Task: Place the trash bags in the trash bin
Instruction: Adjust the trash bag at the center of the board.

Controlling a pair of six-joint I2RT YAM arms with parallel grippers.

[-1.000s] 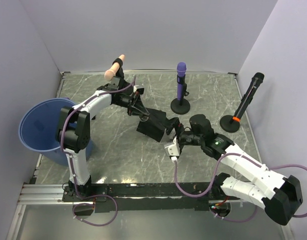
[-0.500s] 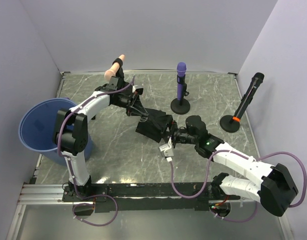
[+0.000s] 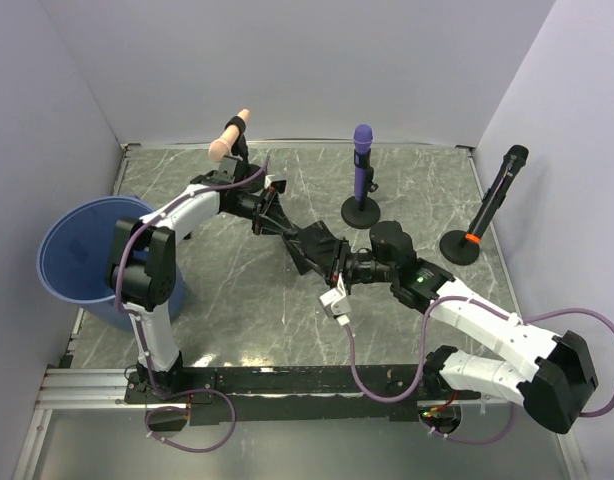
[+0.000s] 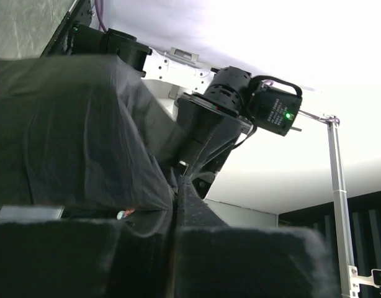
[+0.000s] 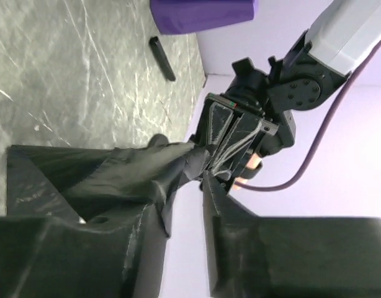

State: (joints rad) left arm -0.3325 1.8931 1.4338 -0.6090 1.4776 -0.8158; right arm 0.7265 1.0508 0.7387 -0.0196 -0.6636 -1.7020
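Left pincer clenches and right pincer closes on trash bag (stretched between them).

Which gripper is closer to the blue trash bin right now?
Left. The left gripper pinches the trash bag at the end facing the trash bin; the right gripper is at the bag's opposite end, farther right.

**Top view:** you look down from above and behind the arm bases onto the whole table. **Left wrist view:** close range, along its own fingers toward the right gripper. **Right wrist view:** close range, facing the left gripper. All three views share the black trash bag between the two grippers.
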